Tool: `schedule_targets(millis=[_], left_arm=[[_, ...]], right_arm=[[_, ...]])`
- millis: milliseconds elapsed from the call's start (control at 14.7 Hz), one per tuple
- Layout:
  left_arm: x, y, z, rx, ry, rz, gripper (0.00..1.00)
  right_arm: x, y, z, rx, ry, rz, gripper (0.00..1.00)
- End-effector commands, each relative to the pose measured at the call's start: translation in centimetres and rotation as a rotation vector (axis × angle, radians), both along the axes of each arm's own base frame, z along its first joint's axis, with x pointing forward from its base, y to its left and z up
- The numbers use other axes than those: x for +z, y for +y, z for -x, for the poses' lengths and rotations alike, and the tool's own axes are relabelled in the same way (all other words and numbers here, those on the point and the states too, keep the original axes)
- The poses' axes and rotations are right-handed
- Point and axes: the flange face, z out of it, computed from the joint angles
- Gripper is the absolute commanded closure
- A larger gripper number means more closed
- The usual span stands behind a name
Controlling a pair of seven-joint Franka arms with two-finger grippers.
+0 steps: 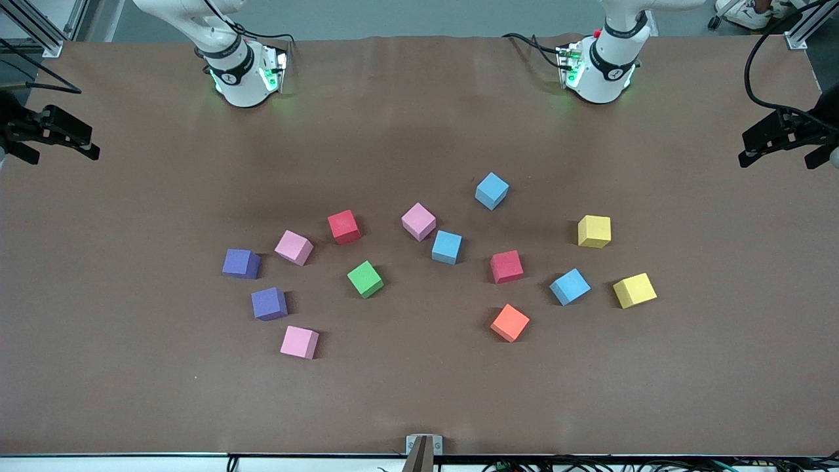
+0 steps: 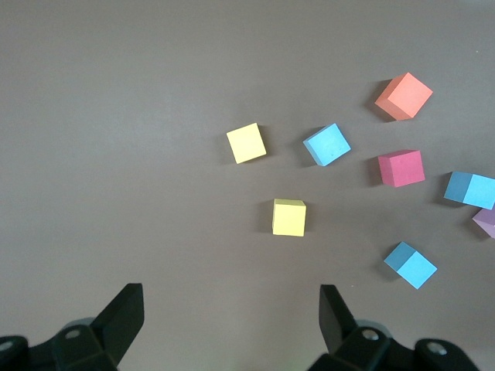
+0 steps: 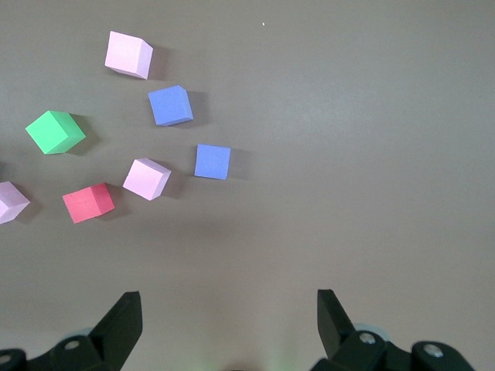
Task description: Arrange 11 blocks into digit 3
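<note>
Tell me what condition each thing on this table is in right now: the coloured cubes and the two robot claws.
blocks: fourteen foam cubes scattered singly on the table, none touching or stacked; no digit begun.
yellow cubes: two, loose, toward the left arm's end.
left gripper: open, empty, raised over bare table.
right gripper: open, empty, raised over bare table.
table: covered in brown paper.

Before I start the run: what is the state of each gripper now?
Left gripper: open, holding nothing.
Right gripper: open, holding nothing.

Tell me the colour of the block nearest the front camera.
Pink: that block shows best in the front view.
</note>
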Motion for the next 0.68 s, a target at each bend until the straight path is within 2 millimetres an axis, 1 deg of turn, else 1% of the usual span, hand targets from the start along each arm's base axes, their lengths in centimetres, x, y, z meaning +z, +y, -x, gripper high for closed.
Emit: schedule_targets(millis=[0, 136, 339, 611], left_arm=[[0.71, -0.06, 0.11, 0.003, -0.015, 0.015, 0.00], [0.66, -0.34, -0.02, -0.002, -0.018, 0.009, 0.00], [0.76, 0.05, -0.09, 0.005, -0.027, 0.012, 0.00], [0.84, -0.27, -0.08, -0.001, -0.031, 0.011, 0.00]], right_arm=[[0.21, 0.06, 1.21, 0.012, -0.006, 0.002, 0.00], [0.21, 0.06, 1.21, 0.012, -0.006, 0.002, 0.00], [0.13, -0.02, 1.16, 0.010, -0.005, 0.002, 0.00], [0.22, -0.02, 1.05, 0.010, -0.015, 0.002, 0.00]])
